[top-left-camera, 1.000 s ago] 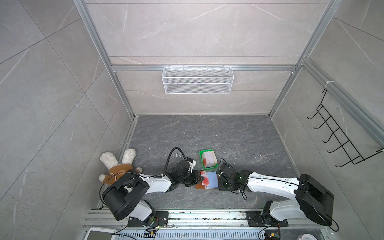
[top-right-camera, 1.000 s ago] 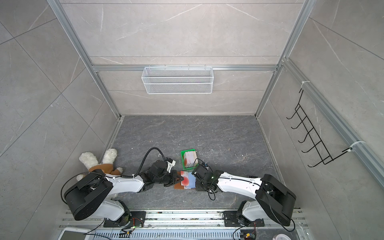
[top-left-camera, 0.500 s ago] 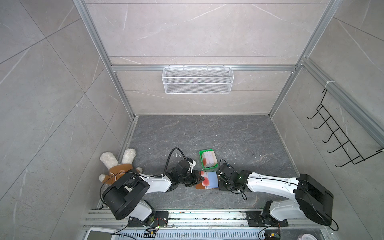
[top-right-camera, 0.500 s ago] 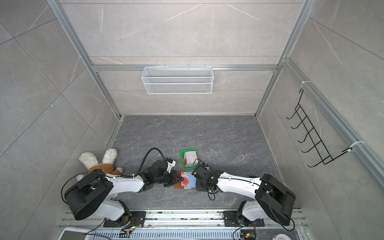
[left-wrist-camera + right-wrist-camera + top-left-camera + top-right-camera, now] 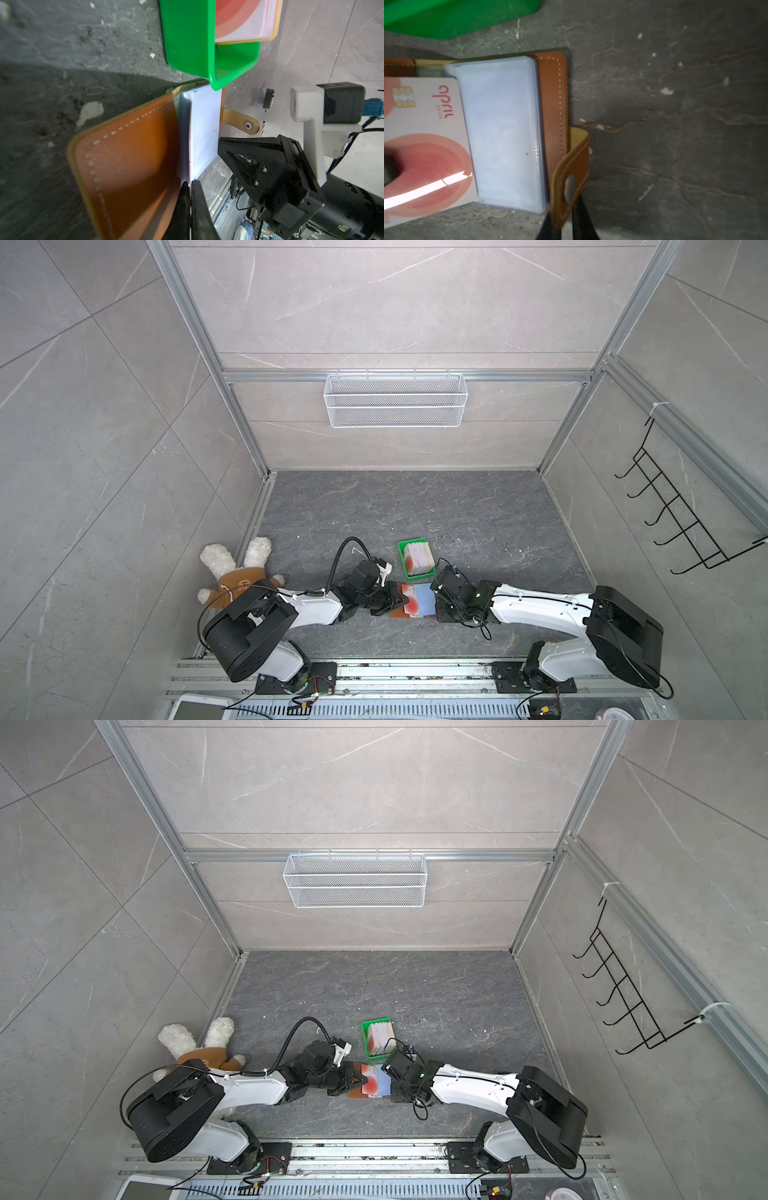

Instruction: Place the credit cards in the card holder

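The tan-brown card holder (image 5: 424,601) lies open on the floor, its clear sleeves (image 5: 504,128) facing up. My left gripper (image 5: 190,185) is shut on one pinkish credit card (image 5: 425,145) with a red circle. That card slants down with its edge at the mouth of the sleeves. My right gripper (image 5: 564,207) is at the holder's right edge, and the snap tab (image 5: 571,170) sticks up free beside it. Several more credit cards (image 5: 417,558) stand in the green tray (image 5: 403,560) just behind the holder.
A plush bear (image 5: 232,572) lies against the left wall. A white wire basket (image 5: 395,400) hangs on the back wall and a black hook rack (image 5: 681,522) on the right wall. The two grippers face each other across the holder, close together.
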Robot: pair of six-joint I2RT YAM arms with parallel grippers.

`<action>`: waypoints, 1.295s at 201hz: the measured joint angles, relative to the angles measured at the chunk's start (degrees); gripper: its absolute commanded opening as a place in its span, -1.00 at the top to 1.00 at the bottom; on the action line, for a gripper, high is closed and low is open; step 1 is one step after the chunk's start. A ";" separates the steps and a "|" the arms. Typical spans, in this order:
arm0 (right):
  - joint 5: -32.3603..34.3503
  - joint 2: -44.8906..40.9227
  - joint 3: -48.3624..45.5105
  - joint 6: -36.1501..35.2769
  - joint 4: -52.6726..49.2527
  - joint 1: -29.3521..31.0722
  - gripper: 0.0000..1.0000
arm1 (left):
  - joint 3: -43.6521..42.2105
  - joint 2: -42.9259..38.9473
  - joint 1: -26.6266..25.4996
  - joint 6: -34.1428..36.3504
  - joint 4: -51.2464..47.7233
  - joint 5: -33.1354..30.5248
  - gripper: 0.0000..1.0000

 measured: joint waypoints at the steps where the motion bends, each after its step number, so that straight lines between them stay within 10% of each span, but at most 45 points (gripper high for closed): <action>1: 0.02 0.02 0.00 0.00 0.00 0.00 0.71 | 0.00 0.00 0.00 -0.02 0.00 0.00 1.00; 260: 2.10 -0.04 0.07 1.64 -0.17 1.11 0.72 | -0.13 4.79 0.02 -2.08 6.84 1.18 1.00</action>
